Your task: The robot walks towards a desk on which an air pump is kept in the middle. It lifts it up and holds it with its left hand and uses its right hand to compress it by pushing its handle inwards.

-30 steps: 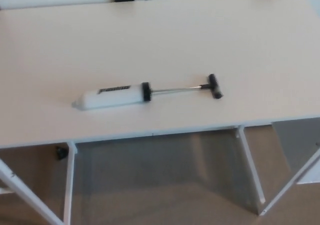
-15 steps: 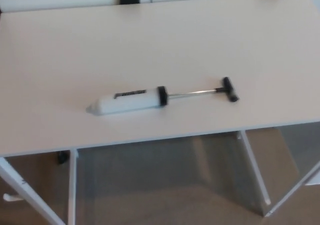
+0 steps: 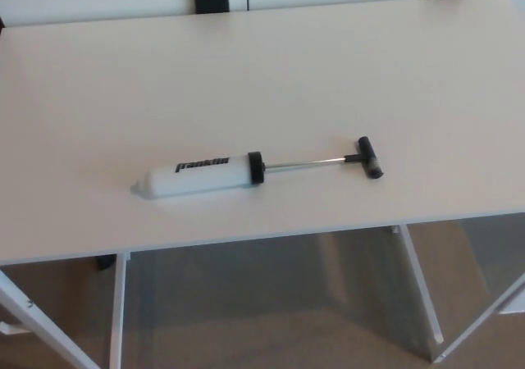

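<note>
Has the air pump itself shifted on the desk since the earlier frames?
No. The air pump lies the same way, equally near the desk's front edge; only the camera moved.

A pale desk [image 3: 98, 82] on white legs [image 3: 117, 312] stands over brown floor [image 3: 271, 328].

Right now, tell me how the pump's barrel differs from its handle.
The barrel is white, long and thick, with dark lettering; the handle is black, short and plain. The barrel lies along the pump's length; the handle sits crosswise at the rod's end. Both rest on the desk.
</note>
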